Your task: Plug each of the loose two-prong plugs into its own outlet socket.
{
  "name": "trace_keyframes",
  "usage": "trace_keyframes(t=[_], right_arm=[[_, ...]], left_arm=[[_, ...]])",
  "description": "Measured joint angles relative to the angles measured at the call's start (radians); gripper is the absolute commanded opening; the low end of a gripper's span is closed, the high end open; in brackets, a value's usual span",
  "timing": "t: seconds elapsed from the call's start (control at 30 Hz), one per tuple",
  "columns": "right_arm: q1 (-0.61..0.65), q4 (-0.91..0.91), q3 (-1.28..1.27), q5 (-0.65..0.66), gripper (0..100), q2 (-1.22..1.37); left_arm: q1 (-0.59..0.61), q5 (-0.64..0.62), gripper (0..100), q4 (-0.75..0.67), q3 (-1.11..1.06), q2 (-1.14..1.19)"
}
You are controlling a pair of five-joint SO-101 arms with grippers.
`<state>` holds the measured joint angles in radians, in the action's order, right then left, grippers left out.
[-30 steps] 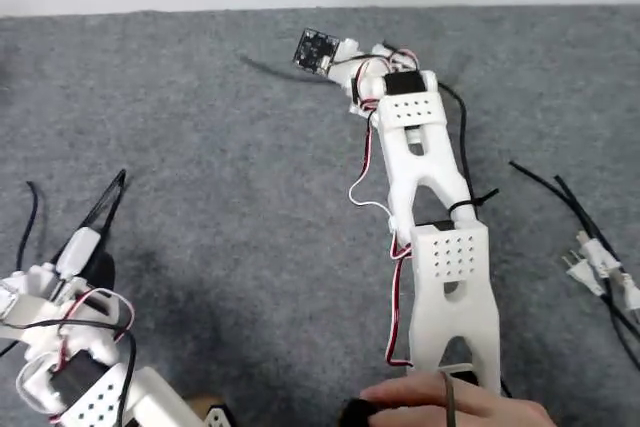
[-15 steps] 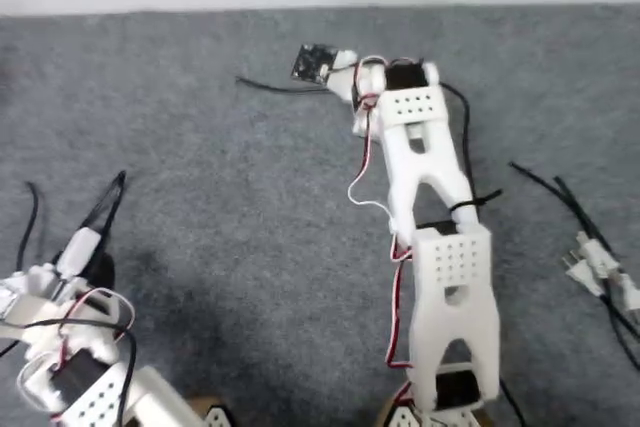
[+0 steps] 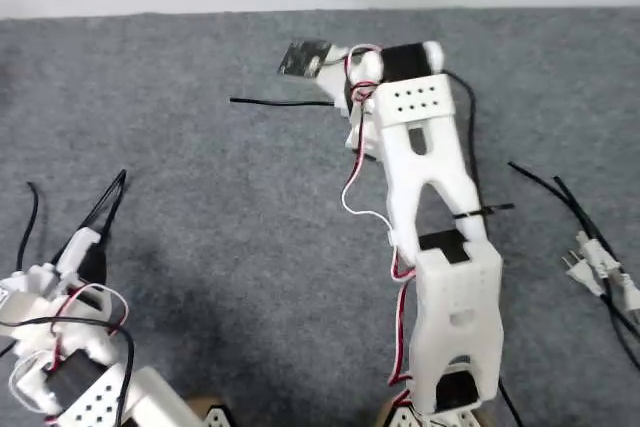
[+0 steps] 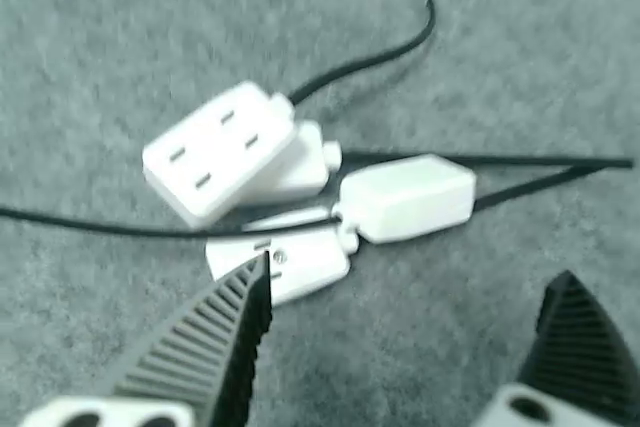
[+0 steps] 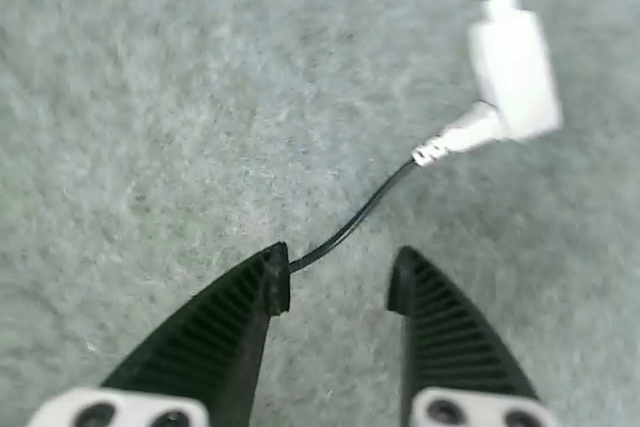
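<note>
left pincer [image 4: 413, 277]: mine, spread wide and holding nothing; it hangs over a cluster of white parts on the grey carpet [image 4: 520, 37].
outlet block [image 4: 215, 152]: white, slots facing up, a black lead leaving one end; it lies just beyond my left pincer.
near outlet [image 4: 283, 259]: white body closest to one left fingertip; I cannot tell if they touch.
middle plug [image 4: 405, 197]: white body with black leads running off, just beside the near outlet.
tucked plug [image 4: 305, 162]: white body pressed against the outlet block; I cannot tell if it sits in a slot.
right pincer [image 5: 341, 259]: mine, jaws a little apart, gripping nothing.
thin cord [image 5: 350, 222]: black, running in between my right fingertips, its end at one tip.
far plug [image 5: 513, 65]: white, flat on the carpet beyond my right pincer, the thin cord running out of its ribbed sleeve.
right arm [image 3: 440, 207]: stretched from the lower middle to the upper middle of the high view.
left arm [image 3: 70, 367]: lower left corner of the high view.
edge plugs [image 3: 600, 267]: white, at the right edge of the high view with black leads, well apart from both arms.
</note>
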<state>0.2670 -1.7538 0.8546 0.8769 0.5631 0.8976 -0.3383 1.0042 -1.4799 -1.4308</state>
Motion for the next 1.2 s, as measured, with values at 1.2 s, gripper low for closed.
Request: trace_keyframes(t=[1.2], right_arm=[[-0.124,0.767,-1.964,-0.31,23.4,-1.297]], left_arm=[[-0.235,1.086,39,0.555,1.059,0.735]])
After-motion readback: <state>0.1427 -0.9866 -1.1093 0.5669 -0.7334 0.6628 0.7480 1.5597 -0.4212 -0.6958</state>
